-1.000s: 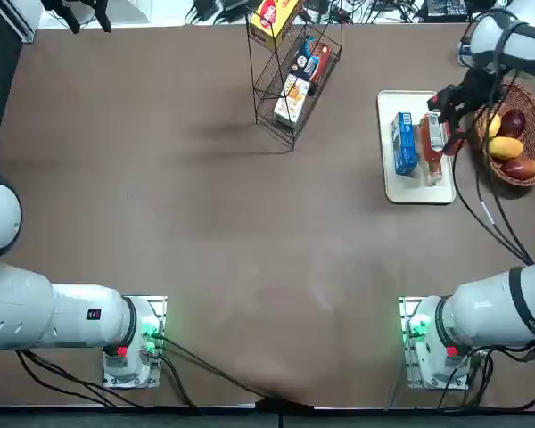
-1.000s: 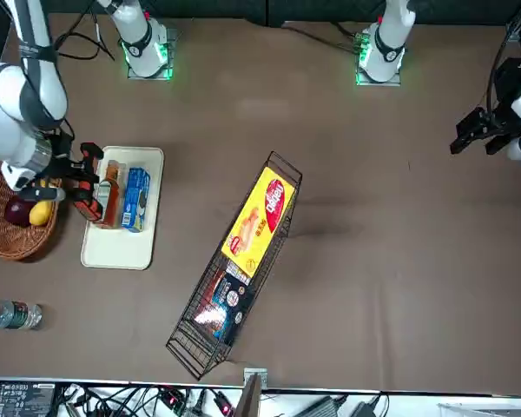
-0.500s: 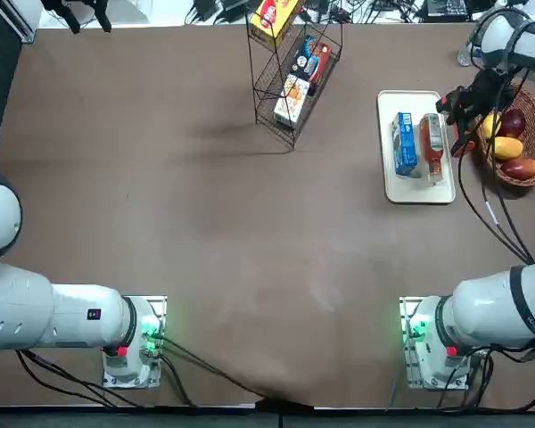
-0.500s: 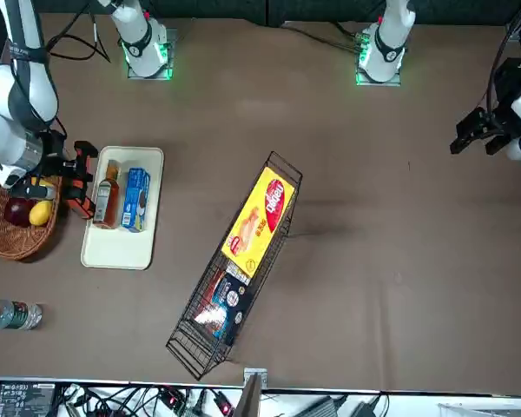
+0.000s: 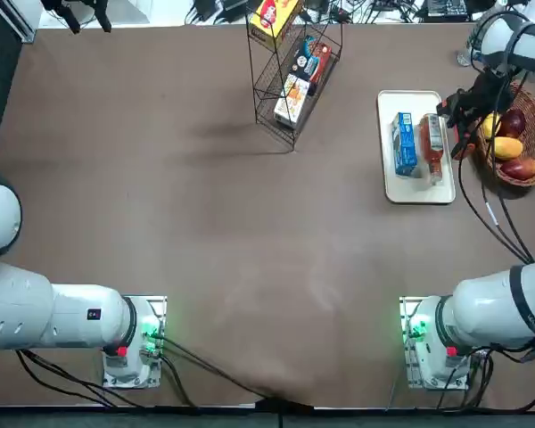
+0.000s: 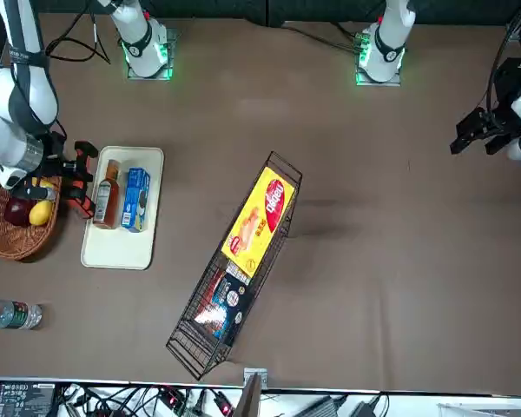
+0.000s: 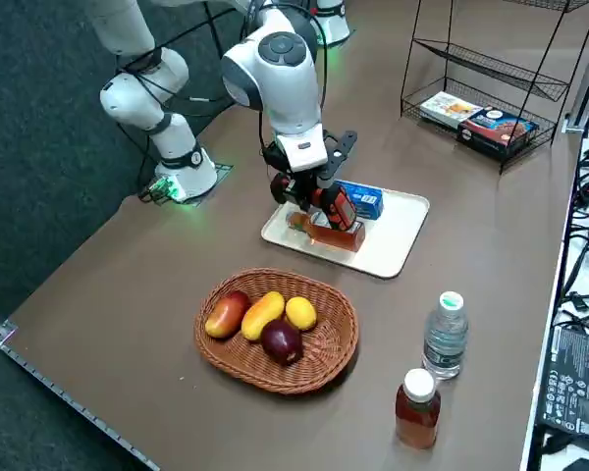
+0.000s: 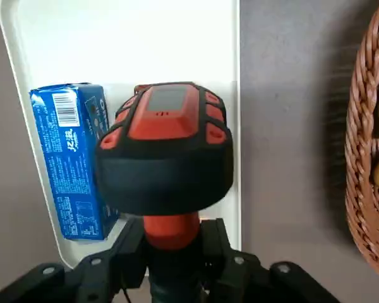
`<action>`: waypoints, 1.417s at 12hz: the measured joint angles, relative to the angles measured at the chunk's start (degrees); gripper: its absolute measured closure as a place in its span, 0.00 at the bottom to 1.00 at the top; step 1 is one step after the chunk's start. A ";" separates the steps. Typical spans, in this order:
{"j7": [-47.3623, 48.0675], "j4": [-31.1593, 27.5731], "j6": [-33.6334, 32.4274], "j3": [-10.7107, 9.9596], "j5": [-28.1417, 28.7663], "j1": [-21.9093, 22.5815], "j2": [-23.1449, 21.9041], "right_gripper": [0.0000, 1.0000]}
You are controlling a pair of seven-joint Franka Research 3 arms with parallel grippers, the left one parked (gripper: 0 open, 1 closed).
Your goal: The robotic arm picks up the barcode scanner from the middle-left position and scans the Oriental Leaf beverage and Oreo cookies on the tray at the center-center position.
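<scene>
"Above the tray (image 8: 132,38), what has the right pincer (image 8: 174,245) got?"

"The barcode scanner (image 8: 167,151), closed round its grip. It hides most of the Oriental Leaf bottle (image 5: 432,147) in the wrist view."

"And the Oreo packet (image 8: 66,161)?"

"Beside the bottle, on the tray. The fruit basket (image 8: 361,164) is cut off there; from overhead, black cables (image 5: 514,236) cross it."

On the white tray (image 5: 416,192), the Oreo cookies (image 5: 405,144) lie nearer the left edge, the Oriental Leaf beverage (image 5: 432,152) nearer the right, where the right gripper (image 5: 458,127) holds the barcode scanner (image 5: 463,150).
</scene>
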 joint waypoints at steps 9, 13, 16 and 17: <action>0.00 0.00 2.31 0.23 0.00 -0.09 1.52 0.57; -0.01 0.00 2.37 0.71 0.00 0.00 1.66 0.57; -0.04 0.13 2.37 1.08 0.00 0.25 1.65 0.57; -0.04 0.19 2.37 1.22 0.00 0.75 1.65 0.57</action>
